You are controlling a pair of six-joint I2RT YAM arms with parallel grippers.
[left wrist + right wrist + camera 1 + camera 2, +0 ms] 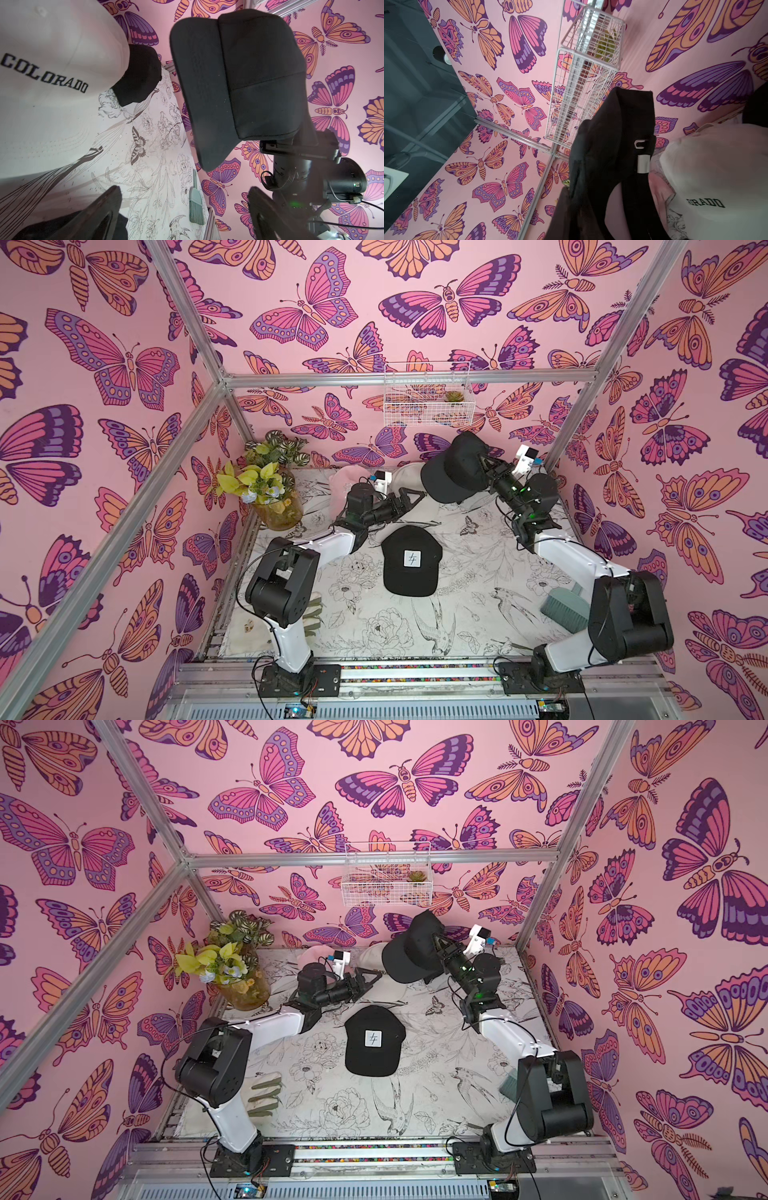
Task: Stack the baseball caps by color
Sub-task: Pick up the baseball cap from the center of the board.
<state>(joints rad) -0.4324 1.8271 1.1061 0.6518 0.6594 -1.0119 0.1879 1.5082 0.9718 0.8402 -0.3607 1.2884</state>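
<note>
At the bench's (457,614) far edge, the pink cap (341,480) is mostly hidden behind the left arm (365,506), its monogram too faint to read. The lifted black cap (453,472) covers part of the cream cap (404,476) and buries the right gripper's (484,467) jaws. The right arm (623,614) hides part of the brush (559,605) by the right edge.

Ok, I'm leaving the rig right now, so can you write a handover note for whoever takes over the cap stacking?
Right hand: shut on a plain black cap, held in the air at the far right.
Left hand: open, empty, beside the cream COLORADO cap.
Patched black cap lies alone in the middle; another black cap lies next to the cream one; pink cap at the back.
Done: black caps not yet stacked.
Left: stack the three black caps together.
</note>
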